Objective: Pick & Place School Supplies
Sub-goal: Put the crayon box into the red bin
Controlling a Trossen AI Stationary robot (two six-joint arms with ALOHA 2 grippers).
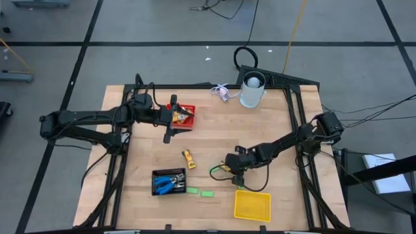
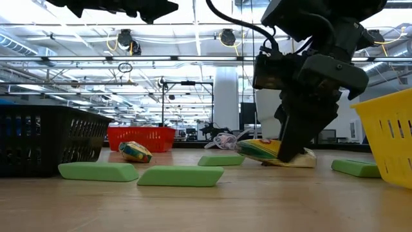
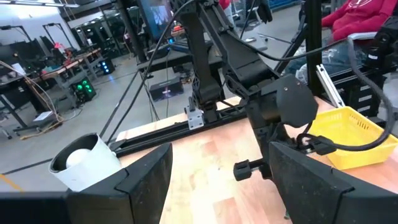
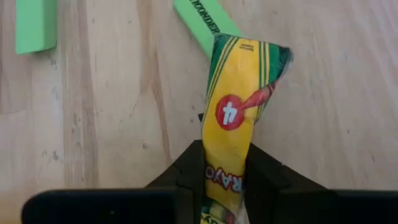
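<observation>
My right gripper [image 1: 233, 168] is low over the table's middle, shut on a yellow-and-green crayon pack [image 4: 236, 106], which also shows in the low view [image 2: 261, 149]. A second crayon pack [image 1: 188, 158] lies flat on the wood. Green bars lie flat near the near edge [image 1: 193, 190] [image 1: 207, 193], and another green bar [image 4: 202, 25] lies beside the held pack. Blue-handled pliers [image 1: 172, 184] lie in the black basket [image 1: 157, 175]. My left gripper [image 1: 170, 122] is open, up in the air beside the red basket [image 1: 188, 109]. My right gripper pinches the crayon pack between its two fingers [image 4: 186, 174] by one end [image 4: 225, 171], coming from above. The pack sticks out ahead of the fingers, its free end [image 4: 249, 53] low over the wood. Whether that end rests on the table, I cannot tell.
The yellow basket [image 1: 252, 205] stands near the front edge, close to my right gripper. The white cup [image 1: 252, 91] stands at the far edge, with a small purple-white item [image 1: 222, 93] beside it. Bare wood lies between the baskets.
</observation>
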